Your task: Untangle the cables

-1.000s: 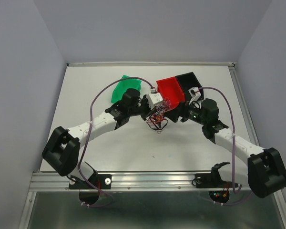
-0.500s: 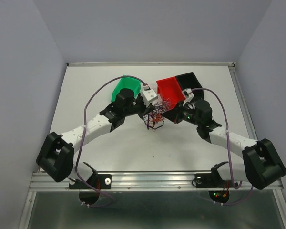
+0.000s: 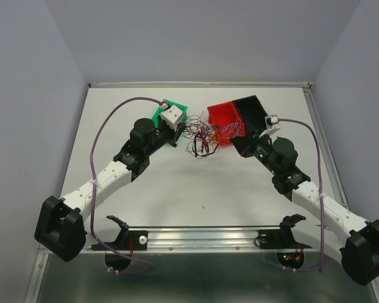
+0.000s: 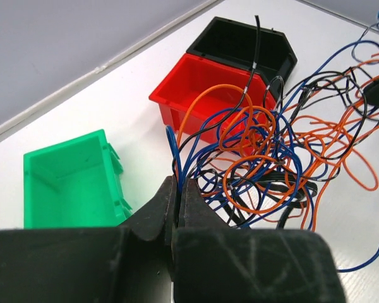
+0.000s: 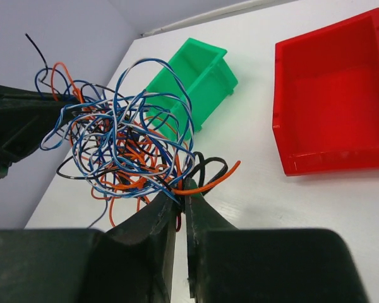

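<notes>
The left gripper [image 4: 177, 189] is pinched shut on a few blue strands, and the right gripper [image 5: 182, 191] is clamped on strands opposite. Both have drawn apart within the last second. The tangle of thin orange, black and blue wires [image 3: 205, 136] now hangs stretched between them, beside the red plastic bin [image 3: 221, 113]. It is looser, though seemingly still knotted.

Green bin [image 4: 68, 180], red bin [image 4: 192, 85] touching black bin [image 4: 235, 41], white table [image 3: 177, 184]

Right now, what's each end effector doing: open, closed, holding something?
Left end effector: closed, pinching the wires.
Right end effector: closed, pinching the same wires.
</notes>
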You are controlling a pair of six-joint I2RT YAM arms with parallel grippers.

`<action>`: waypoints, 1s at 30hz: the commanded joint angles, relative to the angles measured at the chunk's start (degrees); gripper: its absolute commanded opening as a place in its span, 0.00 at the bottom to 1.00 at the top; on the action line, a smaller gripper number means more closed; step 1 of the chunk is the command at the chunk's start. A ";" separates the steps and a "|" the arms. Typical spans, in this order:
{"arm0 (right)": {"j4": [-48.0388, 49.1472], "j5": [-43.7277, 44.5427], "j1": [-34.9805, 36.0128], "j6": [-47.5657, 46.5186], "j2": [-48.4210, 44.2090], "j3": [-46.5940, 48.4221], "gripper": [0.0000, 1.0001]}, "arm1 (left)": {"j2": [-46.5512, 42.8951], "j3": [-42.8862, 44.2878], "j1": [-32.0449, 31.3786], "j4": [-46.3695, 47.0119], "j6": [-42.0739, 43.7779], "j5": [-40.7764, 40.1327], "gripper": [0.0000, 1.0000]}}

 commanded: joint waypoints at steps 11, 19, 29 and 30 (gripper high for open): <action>-11.96 29.98 -0.86 3.79 -12.40 -2.94 0.03 | -7.07 -3.49 4.72 5.07 -1.80 -11.49 0.00; -16.44 46.68 -0.95 7.22 -26.11 -6.20 0.03 | -15.24 -7.71 5.60 9.46 -2.33 -14.57 0.02; -19.26 43.28 -0.86 4.07 -36.06 -5.23 0.20 | -17.71 -9.82 5.78 9.99 0.65 -1.14 0.02; -18.74 41.62 -0.86 2.67 -35.53 -4.97 0.28 | -18.06 -10.09 5.69 9.99 1.26 0.44 0.02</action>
